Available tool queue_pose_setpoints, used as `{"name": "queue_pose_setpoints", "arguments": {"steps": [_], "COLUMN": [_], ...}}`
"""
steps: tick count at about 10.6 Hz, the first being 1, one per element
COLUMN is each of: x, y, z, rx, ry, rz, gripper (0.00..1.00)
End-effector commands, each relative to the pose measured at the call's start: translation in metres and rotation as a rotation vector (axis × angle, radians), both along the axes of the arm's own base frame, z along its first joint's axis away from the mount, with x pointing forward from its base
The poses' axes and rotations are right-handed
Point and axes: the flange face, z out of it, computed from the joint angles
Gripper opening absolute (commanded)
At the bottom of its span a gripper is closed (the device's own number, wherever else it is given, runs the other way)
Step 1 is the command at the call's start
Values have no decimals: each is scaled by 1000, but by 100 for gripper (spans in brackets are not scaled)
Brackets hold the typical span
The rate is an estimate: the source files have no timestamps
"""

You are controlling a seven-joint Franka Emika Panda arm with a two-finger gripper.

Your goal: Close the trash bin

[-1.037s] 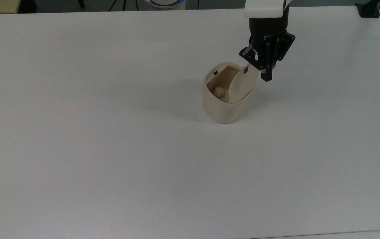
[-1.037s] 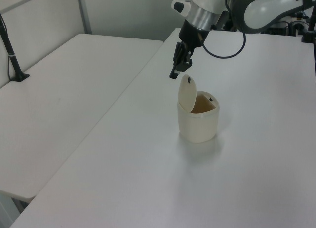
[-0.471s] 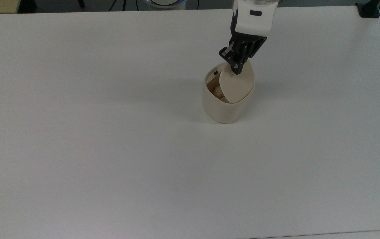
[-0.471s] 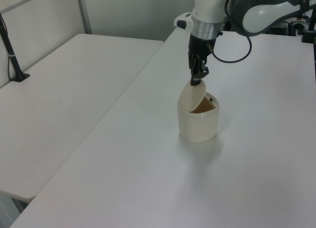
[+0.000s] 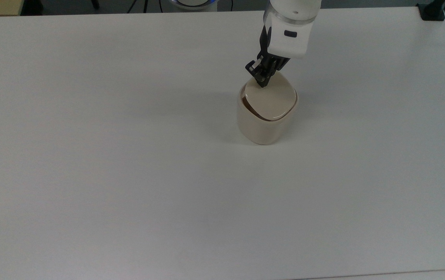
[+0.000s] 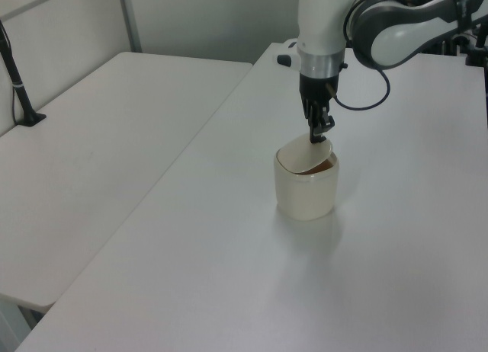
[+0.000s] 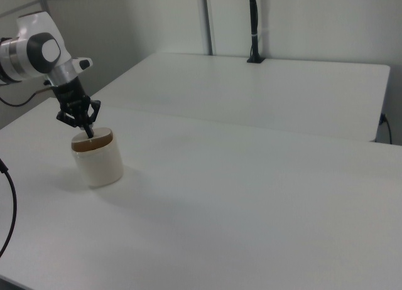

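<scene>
White table [image 5: 129,175] fills the workspace, with the trash bin [image 5: 266,120] standing toward one o'clock in the top view. Its lid [image 5: 272,99] lies almost flat; a dark crack stays open along the nine o'clock edge. The gripper [image 5: 261,81] presses down at the lid's eleven o'clock corner, fingertips drawn together and holding nothing. Pushing so near one corner could tip or skid the light bin, or the tips could slide off, leaving the lid unlatched.
</scene>
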Motion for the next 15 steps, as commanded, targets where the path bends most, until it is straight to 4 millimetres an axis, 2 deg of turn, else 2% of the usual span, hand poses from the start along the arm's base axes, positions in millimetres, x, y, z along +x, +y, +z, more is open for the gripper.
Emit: {"name": "queue_pose_setpoints", "arguments": {"steps": [1,2,5,7,10,12,15], "x": [2,3,5,6,3,-5,-17], "y": [-5,-3,-4,-6,-35,-75,-136], "z": [-25,-36,-42,-30,27,68,127], "rx": [-32,-38,-40,-33,-9,-8,64], "ry": [40,54,62,50,12,20,-83], "rz": [13,14,12,6,-51,-128,-448], "gripper": [0,0,0,0,0,0,0]}}
